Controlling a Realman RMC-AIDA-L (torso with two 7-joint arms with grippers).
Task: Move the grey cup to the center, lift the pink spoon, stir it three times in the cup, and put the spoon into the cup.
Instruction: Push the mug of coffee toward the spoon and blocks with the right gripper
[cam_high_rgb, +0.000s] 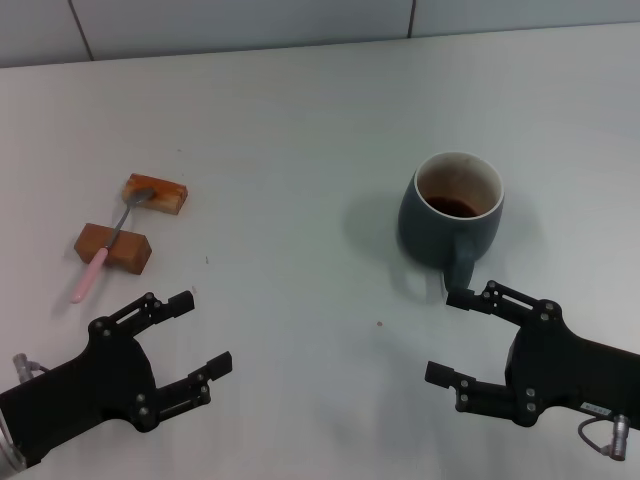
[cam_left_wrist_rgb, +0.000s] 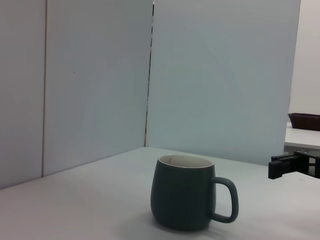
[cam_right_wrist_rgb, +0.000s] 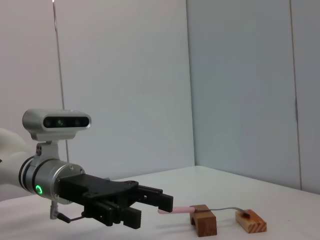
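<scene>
Grey cup (cam_high_rgb: 452, 208) standing upright on the right side of the white table (cam_high_rgb: 300, 130), handle turned toward the right gripper (cam_high_rgb: 458, 338), fingers spread and empty just short of it. Pink spoon (cam_high_rgb: 108, 246) well apart on the left, bridged across two wooden blocks (cam_high_rgb: 113, 247), near the left gripper (cam_high_rgb: 205, 333), fingers likewise released. Brown liquid low inside the cup. Likely heavy, rigid and breakable glazed ceramic, probably best taken by the body or handle and kept level. Light, slim spoon, raised handle offering clearance for a pinch.
</scene>
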